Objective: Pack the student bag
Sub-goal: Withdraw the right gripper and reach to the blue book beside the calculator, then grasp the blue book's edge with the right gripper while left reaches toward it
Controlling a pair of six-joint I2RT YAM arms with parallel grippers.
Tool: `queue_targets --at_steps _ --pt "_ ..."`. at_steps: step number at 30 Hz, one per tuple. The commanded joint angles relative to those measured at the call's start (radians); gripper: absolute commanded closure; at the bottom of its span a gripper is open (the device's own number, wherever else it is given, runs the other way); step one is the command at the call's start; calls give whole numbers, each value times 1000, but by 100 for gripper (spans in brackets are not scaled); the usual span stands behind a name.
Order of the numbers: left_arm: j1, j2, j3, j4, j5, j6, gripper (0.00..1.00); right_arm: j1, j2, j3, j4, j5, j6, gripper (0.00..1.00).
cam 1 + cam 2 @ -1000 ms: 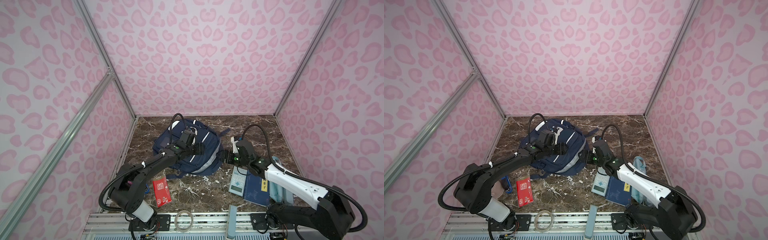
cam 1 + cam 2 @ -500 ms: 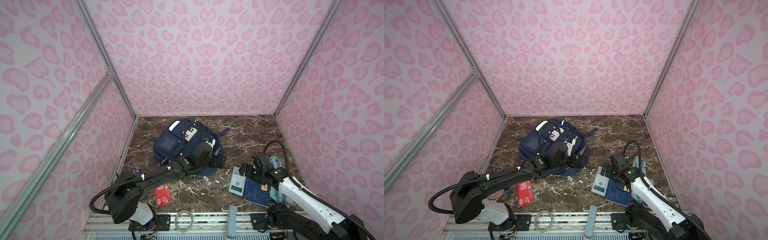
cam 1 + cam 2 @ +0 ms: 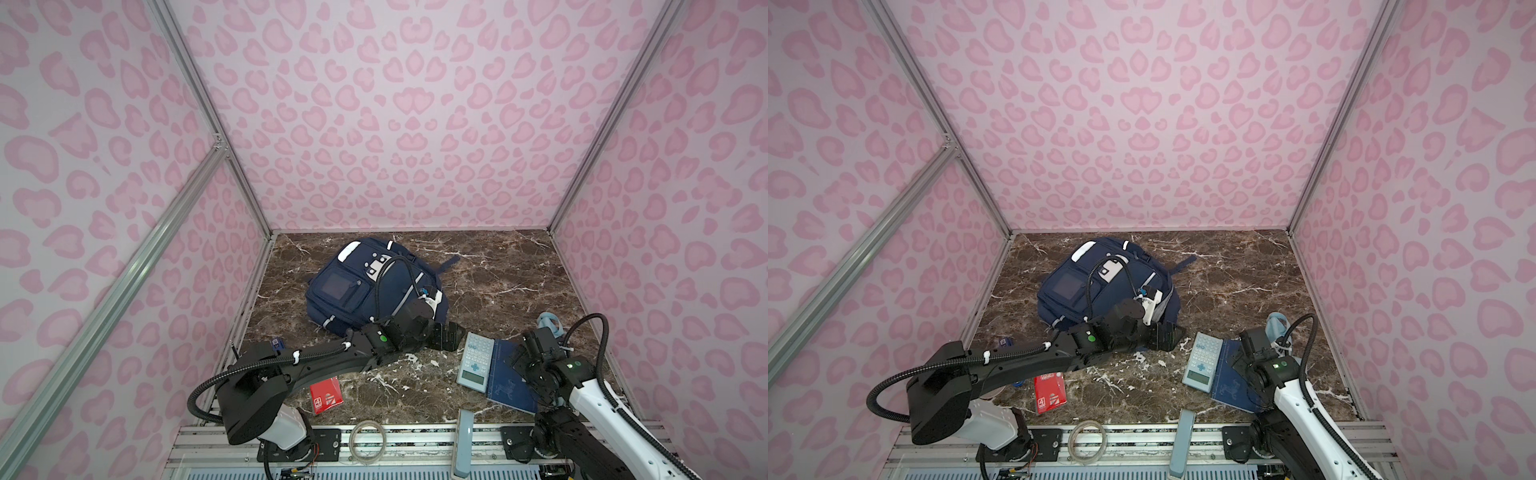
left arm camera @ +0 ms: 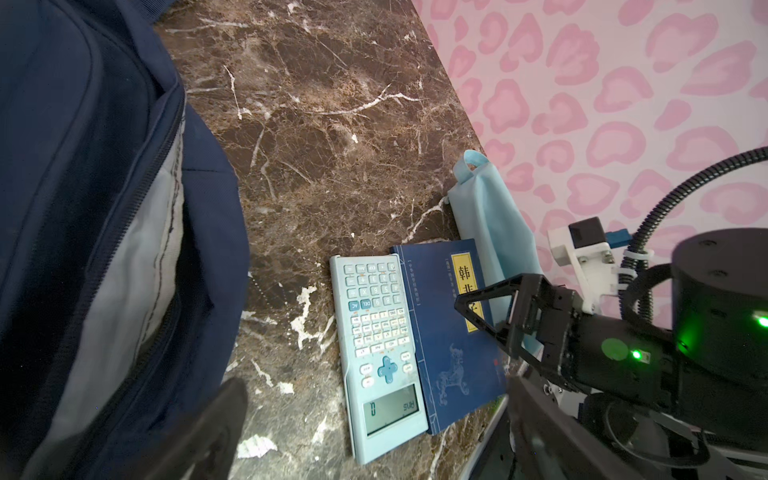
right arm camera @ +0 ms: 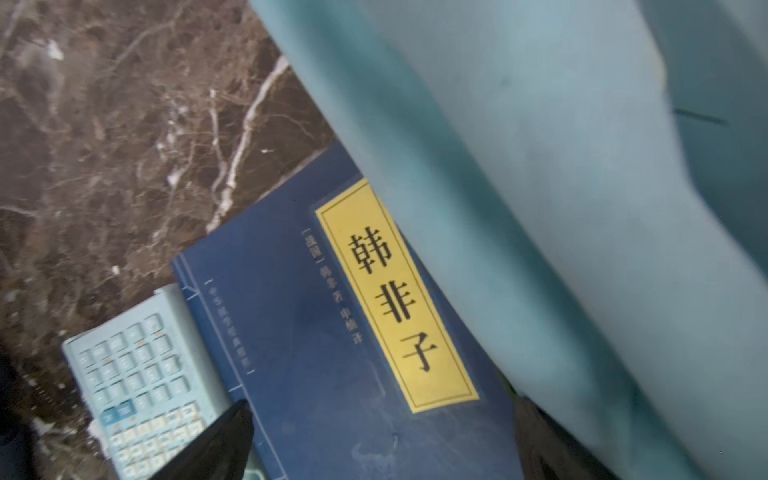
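The student bag (image 3: 357, 286) (image 3: 1088, 291), a navy backpack with white patches, lies at the back left of the marble floor. Its open zip shows grey lining (image 4: 137, 249). My left gripper (image 3: 446, 337) (image 3: 1167, 337) (image 4: 374, 388) is open, low between the bag's front edge and a light-blue calculator (image 3: 476, 357) (image 4: 380, 349), holding nothing. My right gripper (image 3: 523, 360) (image 3: 1246, 358) (image 5: 380, 415) is open just above a dark-blue book (image 3: 509, 380) (image 5: 311, 332) with a yellow title label, one finger (image 5: 220, 436) near the calculator (image 5: 137, 382).
A pale-blue fabric pouch (image 3: 548, 322) (image 4: 486, 208) (image 5: 540, 166) lies partly over the book beside the right wall. A red box (image 3: 326, 395) (image 3: 1050, 386) and a small blue item (image 3: 276, 343) lie front left. A cable ring (image 3: 365, 436) sits on the front rail.
Both arms have left the bag. The left gripper swung front-right to beside the calculator, opening wider. The right gripper pulled back over the book.
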Motion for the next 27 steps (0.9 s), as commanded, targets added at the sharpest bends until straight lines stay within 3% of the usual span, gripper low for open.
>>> queue_targets --at_steps 1,6,10,14,19,27 --pt "1 3 -2 57 5 -4 1 -15 55 2 14 73 -51 1" --pt "1 28 5 61 16 -2 1 -55 135 -50 186 -74 -120 1" --pt "2 48 21 52 15 3 1 -54 177 -57 224 -78 -128 2" --pt "6 81 38 55 15 9 1 -56 247 -66 322 -124 -146 15" --pt "30 191 126 10 29 64 6 -60 409 8 366 -142 -177 40" --pt "36 392 317 -94 39 128 8 -112 629 134 395 -124 -270 54"
